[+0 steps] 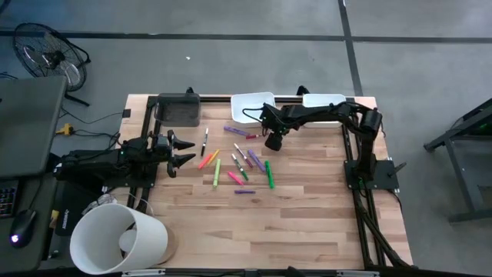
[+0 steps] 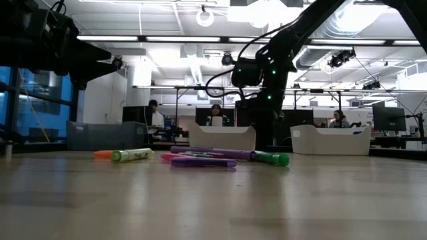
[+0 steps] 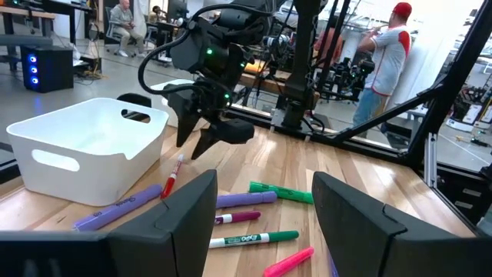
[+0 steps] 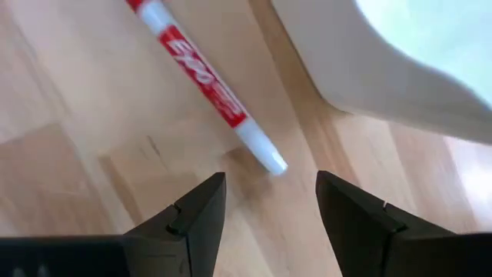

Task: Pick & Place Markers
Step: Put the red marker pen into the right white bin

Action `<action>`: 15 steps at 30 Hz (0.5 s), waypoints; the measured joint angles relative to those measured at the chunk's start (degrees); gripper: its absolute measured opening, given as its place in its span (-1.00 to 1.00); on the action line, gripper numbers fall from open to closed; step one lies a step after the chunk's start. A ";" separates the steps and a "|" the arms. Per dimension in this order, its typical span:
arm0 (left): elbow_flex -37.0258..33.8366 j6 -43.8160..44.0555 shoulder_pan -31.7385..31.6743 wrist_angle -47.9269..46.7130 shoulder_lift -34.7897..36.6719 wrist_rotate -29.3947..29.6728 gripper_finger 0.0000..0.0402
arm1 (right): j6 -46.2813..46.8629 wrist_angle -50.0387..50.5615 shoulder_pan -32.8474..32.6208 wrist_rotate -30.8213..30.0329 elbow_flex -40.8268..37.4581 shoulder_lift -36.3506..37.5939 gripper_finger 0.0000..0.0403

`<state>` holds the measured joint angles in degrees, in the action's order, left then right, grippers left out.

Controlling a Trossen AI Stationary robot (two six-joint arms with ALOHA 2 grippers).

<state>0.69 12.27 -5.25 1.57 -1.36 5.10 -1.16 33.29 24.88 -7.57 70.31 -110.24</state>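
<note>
Right end effector (image 1: 274, 143) hovers jaws apart, empty, over a red marker (image 4: 201, 79) beside the white tray (image 1: 252, 108), likely lining up a pick. Left end effector (image 1: 181, 151) waits open, empty, at worktop (image 1: 307, 223) left. Markers (image 1: 240, 165) lie scattered mid-worktop: slim, smooth plastic sticks on pale wood.

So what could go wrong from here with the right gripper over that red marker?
1. The right gripper hangs open with only the red marker's white end near the gap between its fingers; closing there could pinch the tip and flick it away.
2. The white tray wall sits right beside that marker, so a finger may clip it going down.
3. The left gripper waits open beside the markers; a reach across could crowd it.
</note>
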 joint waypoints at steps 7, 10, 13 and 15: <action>0.00 0.02 -0.01 -0.01 0.01 0.02 0.05 | -0.32 -4.90 0.15 1.76 -3.63 0.20 -0.04; 0.00 0.02 -0.01 -0.01 0.00 0.02 0.05 | -0.31 -6.92 0.15 2.18 -4.94 0.39 -0.04; 0.00 0.00 -0.01 0.01 -0.01 0.02 0.05 | -1.07 -7.67 0.09 4.45 -5.37 0.42 -0.05; 0.00 0.00 -0.01 -0.01 0.01 0.02 0.05 | -2.25 -7.83 0.06 5.80 -5.39 0.37 -0.05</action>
<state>0.69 12.27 -5.26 1.57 -1.34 5.13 -3.41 25.47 24.94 -1.77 64.93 -109.86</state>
